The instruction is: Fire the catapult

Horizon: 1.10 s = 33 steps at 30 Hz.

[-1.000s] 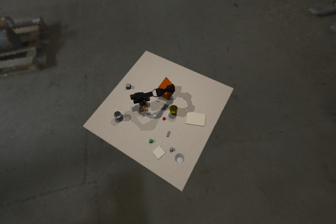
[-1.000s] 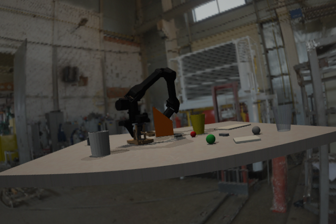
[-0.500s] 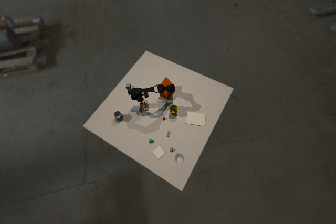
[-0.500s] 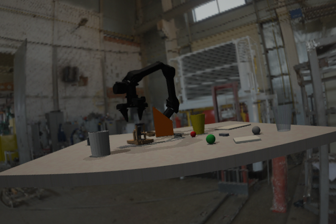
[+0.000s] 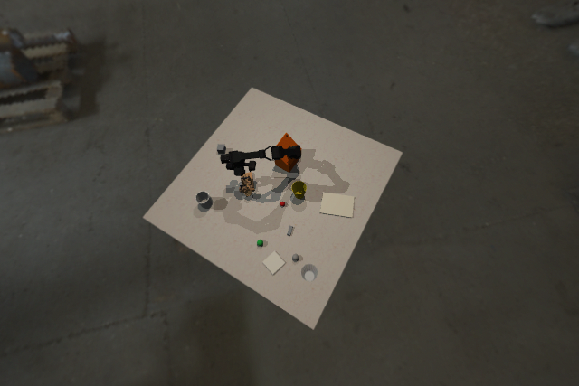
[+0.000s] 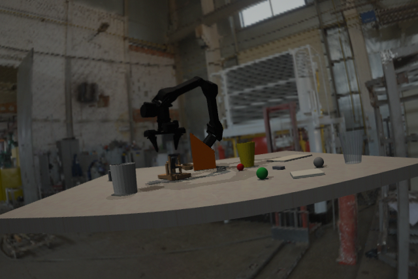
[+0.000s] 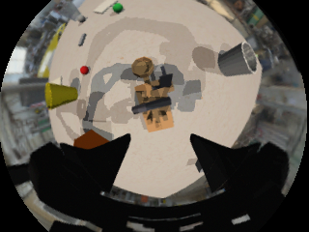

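Three balls are just sitting on the table [image 5: 360,153] [image 6: 202,198] [image 7: 183,34]: red [image 5: 282,203] [image 6: 240,166] [image 7: 84,70], green [image 5: 260,242] [image 6: 262,172] [image 7: 118,8] and grey [image 5: 295,257] [image 6: 318,161]. Gripper's [image 5: 239,170] [image 6: 166,150] [image 7: 160,137] wide open, nothing in it, hanging above the catapult [image 5: 249,184] [image 6: 174,175] [image 7: 162,120], which stands near the grey mug [image 5: 204,200] [image 6: 124,178] [image 7: 235,61].

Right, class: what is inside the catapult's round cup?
The wrist view looks down into the cup of the catapult: no ball shows there, only its brown inner surface. Nothing covers its opening; what lies directly beneath the cup is hidden.
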Tool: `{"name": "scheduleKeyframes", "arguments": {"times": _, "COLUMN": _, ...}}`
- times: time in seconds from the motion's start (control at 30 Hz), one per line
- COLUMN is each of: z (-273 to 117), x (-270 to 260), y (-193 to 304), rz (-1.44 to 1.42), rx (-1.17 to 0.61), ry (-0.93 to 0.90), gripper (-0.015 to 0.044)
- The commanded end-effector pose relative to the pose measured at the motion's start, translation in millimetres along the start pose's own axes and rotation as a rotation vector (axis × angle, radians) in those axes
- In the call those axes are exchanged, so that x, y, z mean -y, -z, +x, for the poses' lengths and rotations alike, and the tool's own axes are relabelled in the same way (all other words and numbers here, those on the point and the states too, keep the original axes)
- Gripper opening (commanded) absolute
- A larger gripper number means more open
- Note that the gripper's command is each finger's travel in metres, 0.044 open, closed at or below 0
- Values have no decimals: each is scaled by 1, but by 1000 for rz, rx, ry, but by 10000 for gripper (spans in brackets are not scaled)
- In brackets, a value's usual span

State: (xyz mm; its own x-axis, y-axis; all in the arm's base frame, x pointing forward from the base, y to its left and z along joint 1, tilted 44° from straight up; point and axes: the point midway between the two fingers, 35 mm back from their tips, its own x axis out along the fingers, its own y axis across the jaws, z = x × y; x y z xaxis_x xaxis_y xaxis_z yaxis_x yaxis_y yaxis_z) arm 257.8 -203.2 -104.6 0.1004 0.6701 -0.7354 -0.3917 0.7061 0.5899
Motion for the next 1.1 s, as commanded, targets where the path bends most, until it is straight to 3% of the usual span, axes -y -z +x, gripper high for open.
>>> {"name": "scheduleKeyframes", "arguments": {"times": 0.0, "z": -1, "x": 0, "y": 0, "rz": 106, "rx": 2, "ry": 1, "gripper": 440}}
{"name": "scheduleKeyframes", "arguments": {"times": 1.07, "z": -3, "x": -1, "y": 1, "rz": 1215, "rx": 4, "ry": -1, "gripper": 440}}
